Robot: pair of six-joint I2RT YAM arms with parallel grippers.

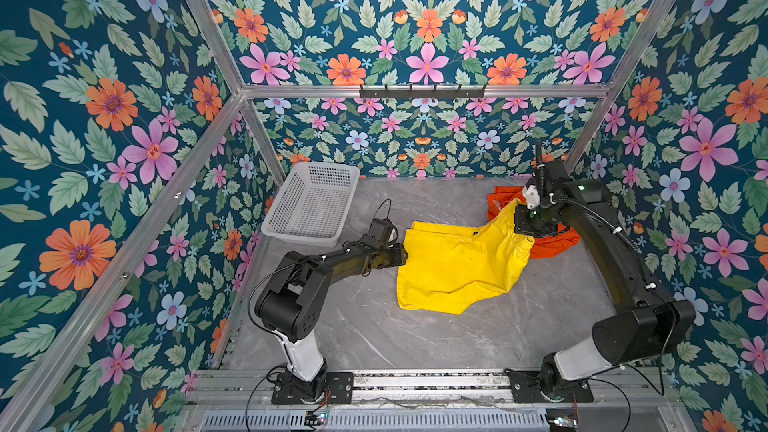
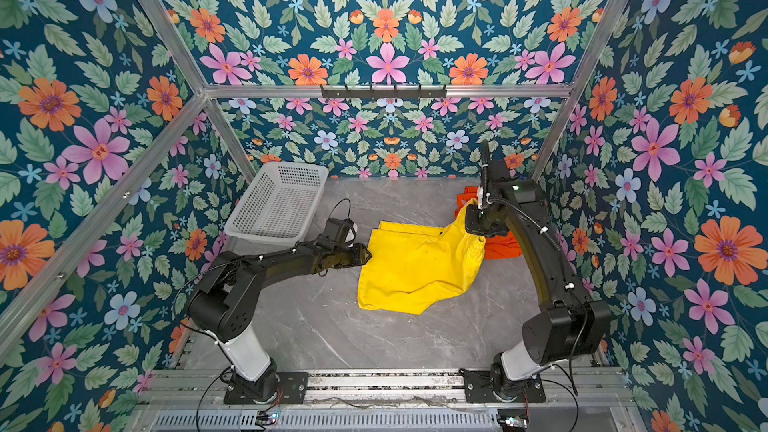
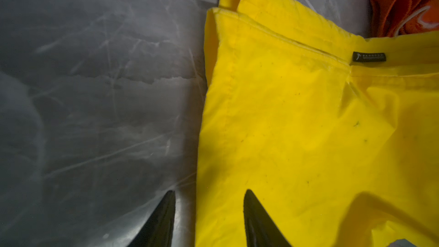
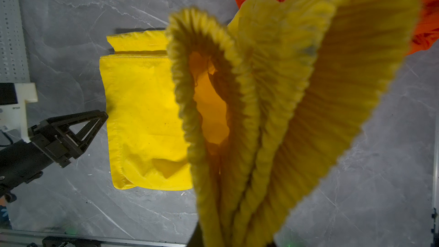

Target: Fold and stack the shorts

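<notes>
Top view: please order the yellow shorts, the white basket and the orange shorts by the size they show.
1. yellow shorts
2. white basket
3. orange shorts, partly hidden; only the visible part is judged.

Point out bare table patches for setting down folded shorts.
Widest: the near table between the yellow shorts and the two arm bases. Also bare: the far strip between the basket and orange shorts. Crowded: the right rear, where both shorts overlap under the right gripper.

Black arms (image 1: 332, 259), white bases (image 1: 305, 357), pointed left tool (image 3: 209, 193)
</notes>
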